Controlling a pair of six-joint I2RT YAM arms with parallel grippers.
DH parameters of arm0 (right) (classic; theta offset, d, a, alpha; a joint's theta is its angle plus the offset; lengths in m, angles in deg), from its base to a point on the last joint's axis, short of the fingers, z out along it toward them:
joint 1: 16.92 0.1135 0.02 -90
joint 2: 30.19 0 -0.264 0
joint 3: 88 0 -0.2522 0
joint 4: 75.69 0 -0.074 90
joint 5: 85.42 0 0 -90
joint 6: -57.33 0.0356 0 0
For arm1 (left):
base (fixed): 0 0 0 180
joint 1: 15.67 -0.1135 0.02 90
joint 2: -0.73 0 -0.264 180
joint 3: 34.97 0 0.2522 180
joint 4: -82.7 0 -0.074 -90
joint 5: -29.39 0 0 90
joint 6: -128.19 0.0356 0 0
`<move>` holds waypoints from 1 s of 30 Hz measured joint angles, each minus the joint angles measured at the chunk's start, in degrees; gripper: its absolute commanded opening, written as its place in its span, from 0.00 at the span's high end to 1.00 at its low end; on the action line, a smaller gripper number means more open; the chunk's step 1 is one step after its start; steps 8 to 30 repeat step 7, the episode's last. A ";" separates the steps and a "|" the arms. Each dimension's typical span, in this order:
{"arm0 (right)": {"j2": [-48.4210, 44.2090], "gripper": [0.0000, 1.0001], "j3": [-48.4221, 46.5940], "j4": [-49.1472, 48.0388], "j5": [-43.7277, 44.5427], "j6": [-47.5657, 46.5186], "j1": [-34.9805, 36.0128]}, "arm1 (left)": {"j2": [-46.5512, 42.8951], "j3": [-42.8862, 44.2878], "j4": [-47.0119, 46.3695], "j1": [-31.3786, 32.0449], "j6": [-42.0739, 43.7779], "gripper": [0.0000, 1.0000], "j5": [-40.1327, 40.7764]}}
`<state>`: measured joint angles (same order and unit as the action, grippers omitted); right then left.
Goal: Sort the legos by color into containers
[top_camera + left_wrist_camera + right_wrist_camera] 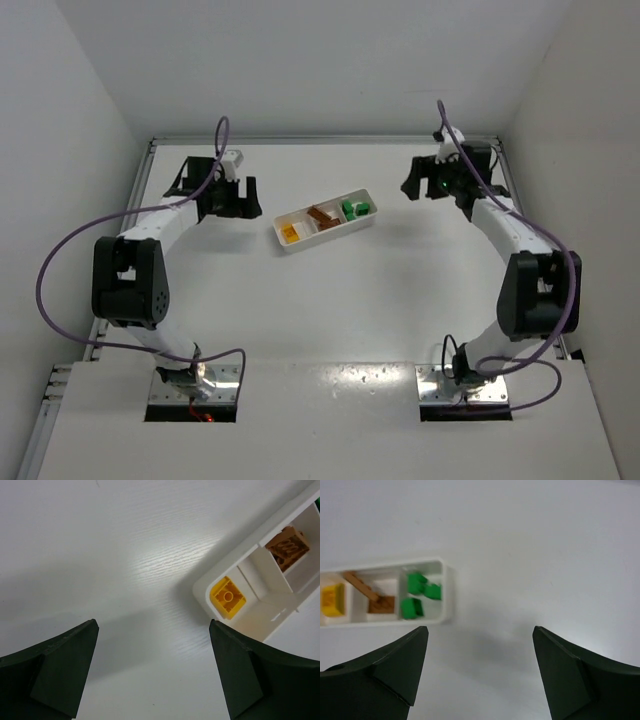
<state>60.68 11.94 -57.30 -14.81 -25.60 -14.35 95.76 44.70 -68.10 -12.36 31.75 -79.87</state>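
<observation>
The white tray (pixel 365 222) lies tilted in the middle of the table, its three compartments side by side. A yellow-orange lego (pixel 291 233) sits in the left one, brown legos (pixel 321 217) in the middle one, green legos (pixel 355 208) in the right one. The right wrist view shows the same tray (pixel 446 587) with yellow lego (pixel 333 601), brown legos (pixel 381 605) and three green legos (pixel 415 597). My left gripper (pixel 240 196) hangs open left of the tray, over bare table; its view catches the yellow lego (pixel 228 597) and a brown lego (pixel 288 546). My right gripper (pixel 415 184) is open and empty, right of the tray.
White walls enclose the table on the left, back and right. Purple cables loop from both arms. The arm bases stand at the near edge.
</observation>
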 measured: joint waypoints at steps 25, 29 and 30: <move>3.37 0.14 7.37 3.23 0.74 -1.49 -8.04 | 0.28 -2.10 -3.26 0.26 0.72 0.00 4.07; 3.37 0.14 7.37 3.23 0.74 -1.49 -8.04 | 0.28 -2.10 -3.26 0.26 0.72 0.00 4.07; 3.37 0.14 7.37 3.23 0.74 -1.49 -8.04 | 0.28 -2.10 -3.26 0.26 0.72 0.00 4.07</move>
